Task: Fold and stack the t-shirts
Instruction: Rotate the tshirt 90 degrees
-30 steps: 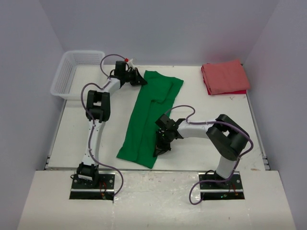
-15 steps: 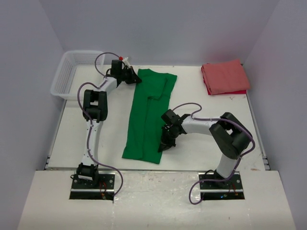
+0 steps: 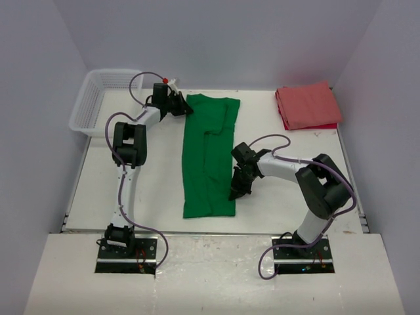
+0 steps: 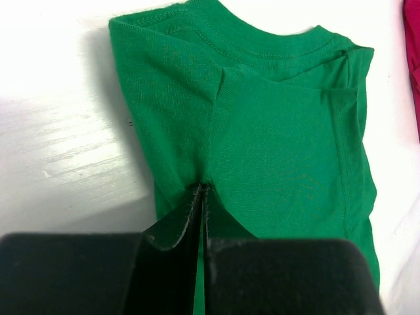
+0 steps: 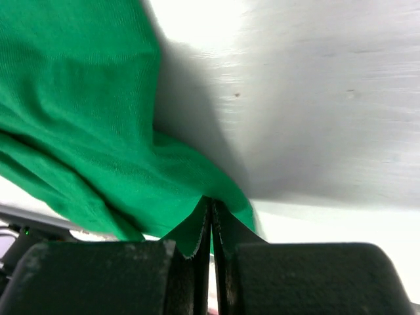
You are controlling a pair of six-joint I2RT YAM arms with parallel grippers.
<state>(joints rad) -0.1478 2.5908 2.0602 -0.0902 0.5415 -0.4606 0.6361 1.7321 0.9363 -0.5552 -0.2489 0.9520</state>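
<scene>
We see salmon-red t-shirt (image 3: 307, 105) folded, parked at far right corner of table (image 3: 151, 190). Green t-shirt (image 3: 209, 157) lies mid table, folded lengthwise into strip; we judge crosswise folds and stacking remain. Long axis runs near to far, collar far, hem toward arm bases. Left gripper (image 3: 186, 109) pinches collar-end edge; right gripper (image 3: 233, 195) pinches hem-side edge.

White arms (image 3: 123, 193) with black joints, trailing purple cables (image 3: 141, 75)
</scene>
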